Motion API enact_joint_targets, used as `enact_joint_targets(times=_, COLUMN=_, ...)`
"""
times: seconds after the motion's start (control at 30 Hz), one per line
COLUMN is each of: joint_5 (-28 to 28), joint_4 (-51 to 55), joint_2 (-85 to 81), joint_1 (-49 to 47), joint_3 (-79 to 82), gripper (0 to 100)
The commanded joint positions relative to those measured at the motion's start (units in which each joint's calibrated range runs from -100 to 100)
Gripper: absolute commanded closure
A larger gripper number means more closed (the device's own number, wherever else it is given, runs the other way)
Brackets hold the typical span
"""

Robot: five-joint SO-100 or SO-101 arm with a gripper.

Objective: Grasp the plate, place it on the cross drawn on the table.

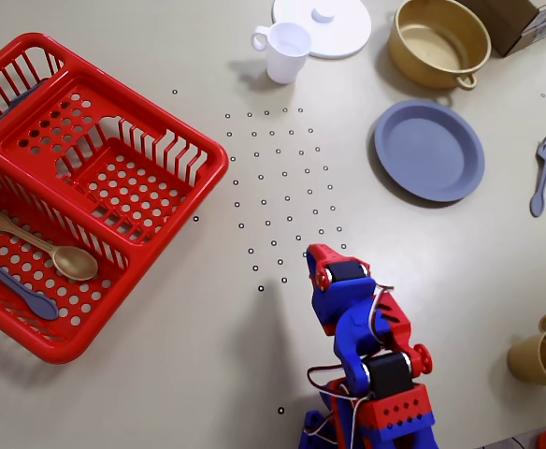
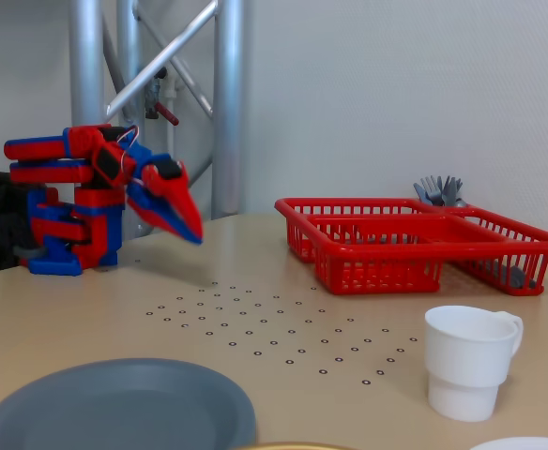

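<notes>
A blue-grey plate lies flat on the table at the right in the overhead view, and shows at the bottom left in the fixed view. My red and blue gripper hovers above the table, folded back near its base, well short of the plate. In the fixed view the gripper points down and right, with its jaws together and nothing in them. A field of small ring marks covers the table between the gripper and the plate. I cannot make out a drawn cross.
A red basket at the left holds a tan spoon and a blue spoon. A white cup, white lid, tan pot, blue-grey fork and tan mug surround the plate.
</notes>
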Motion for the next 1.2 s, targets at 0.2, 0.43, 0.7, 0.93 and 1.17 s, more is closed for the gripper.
enact_joint_targets(times=0.2, joint_5=0.0, joint_4=10.3, joint_2=-0.6, joint_1=0.9, joint_3=1.0, gripper=100)
enact_joint_targets(times=0.43, joint_5=0.4, joint_4=10.3, joint_2=-0.6, joint_1=1.4, joint_3=1.1, gripper=99)
enact_joint_targets(times=0.7, joint_5=0.8, joint_4=10.4, joint_2=-0.6, joint_1=1.1, joint_3=1.1, gripper=100)
enact_joint_targets(times=0.93, joint_5=1.9, joint_4=10.4, joint_2=-0.6, joint_1=0.4, joint_3=1.1, gripper=100)
enact_joint_targets(times=1.17, joint_5=1.9, joint_4=10.4, joint_2=-0.6, joint_1=0.4, joint_3=1.1, gripper=100)
